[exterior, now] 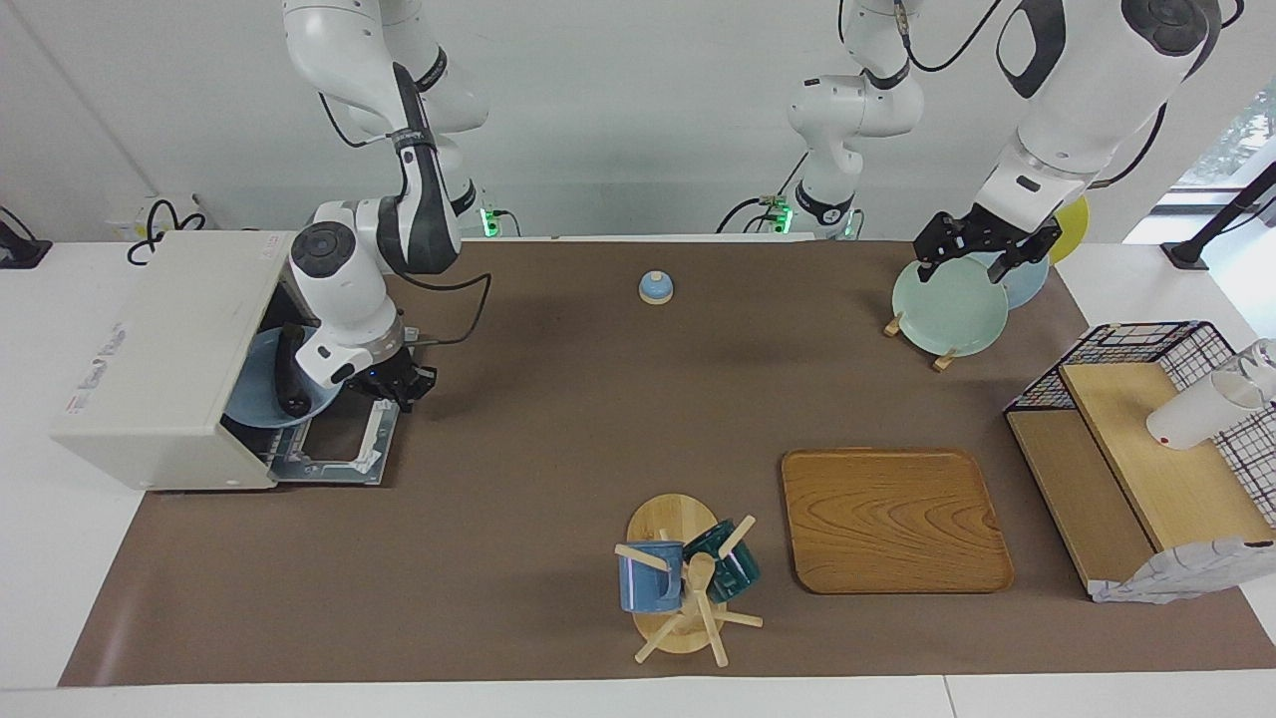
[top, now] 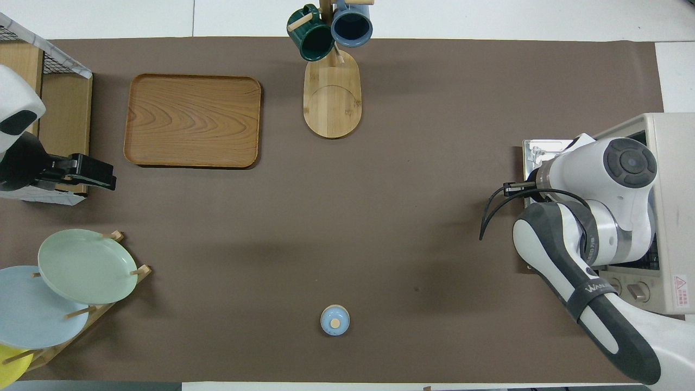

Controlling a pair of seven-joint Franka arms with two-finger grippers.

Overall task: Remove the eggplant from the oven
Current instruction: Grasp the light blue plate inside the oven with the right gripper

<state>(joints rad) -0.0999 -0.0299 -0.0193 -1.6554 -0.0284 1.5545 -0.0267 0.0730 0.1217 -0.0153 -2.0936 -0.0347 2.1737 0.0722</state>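
The off-white oven [exterior: 169, 349] stands at the right arm's end of the table with its door [exterior: 339, 449] dropped open. A blue plate [exterior: 254, 399] sits in the oven's mouth, and the dark eggplant [exterior: 291, 384] lies across it. My right gripper [exterior: 399, 387] is low over the open door, right beside the plate and eggplant; I cannot tell whether it touches them. In the overhead view the right arm's wrist hides the gripper, plate and eggplant, and only the oven [top: 670, 163] shows. My left gripper [exterior: 982, 249] waits open and empty high up near the plate rack.
A plate rack [exterior: 947, 309] with green and blue plates stands near the left arm's base. A wooden tray [exterior: 892, 519], a mug tree [exterior: 688, 578] with two mugs, a small blue knobbed lid [exterior: 656, 287] and a wire-sided wooden shelf [exterior: 1146, 449] also stand on the table.
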